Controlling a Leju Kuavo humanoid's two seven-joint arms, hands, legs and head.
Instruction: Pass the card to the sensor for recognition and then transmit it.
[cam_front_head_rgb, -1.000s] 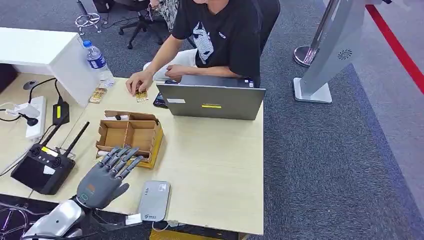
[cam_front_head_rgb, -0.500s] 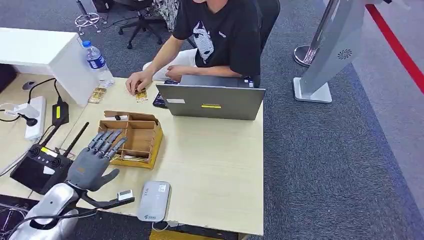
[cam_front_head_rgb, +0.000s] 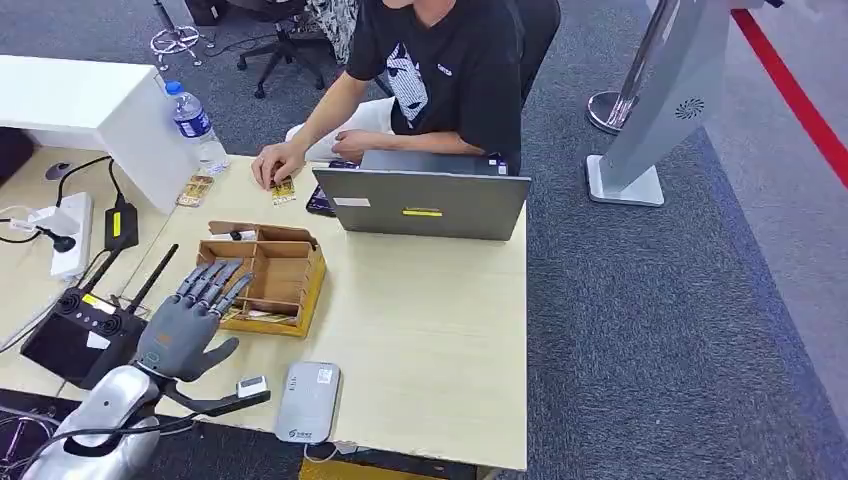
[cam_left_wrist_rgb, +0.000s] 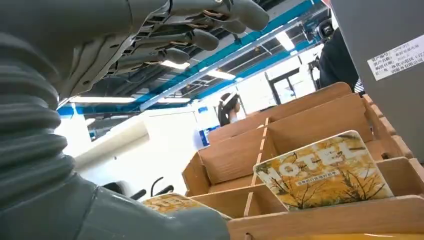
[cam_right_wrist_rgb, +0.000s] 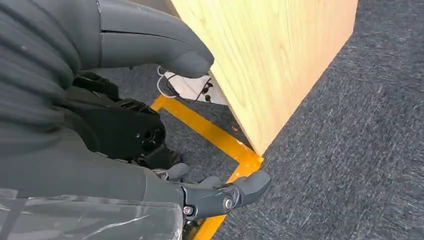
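Note:
A wooden compartment box (cam_front_head_rgb: 314, 277) stands on the pale table (cam_front_head_rgb: 420, 320). My left hand (cam_front_head_rgb: 186, 326) hovers at the box's near left corner, fingers stretched out and apart, holding nothing. In the left wrist view the hand (cam_left_wrist_rgb: 75, 75) is above and just short of the box (cam_left_wrist_rgb: 320, 220), where a yellow "MOTEL" card (cam_left_wrist_rgb: 325, 170) leans in a front compartment and a second card (cam_left_wrist_rgb: 170, 202) lies in the one beside it. A grey card sensor (cam_front_head_rgb: 308, 400) lies flat near the table's front edge. My right hand (cam_right_wrist_rgb: 100, 150) hangs empty beside the table's side panel, thumb and fingers apart.
A person sits behind an open grey laptop (cam_front_head_rgb: 420, 200), one hand on a card (cam_front_head_rgb: 283, 191); another card (cam_front_head_rgb: 195, 190) lies near a water bottle (cam_front_head_rgb: 192, 120). A black controller with antennas (cam_front_head_rgb: 85, 335) sits left of my hand. A power strip (cam_front_head_rgb: 70, 230) and cables lie further left.
My left hand has moved forward and to the left, to the box's near left corner. It has barely moved in the last half second.

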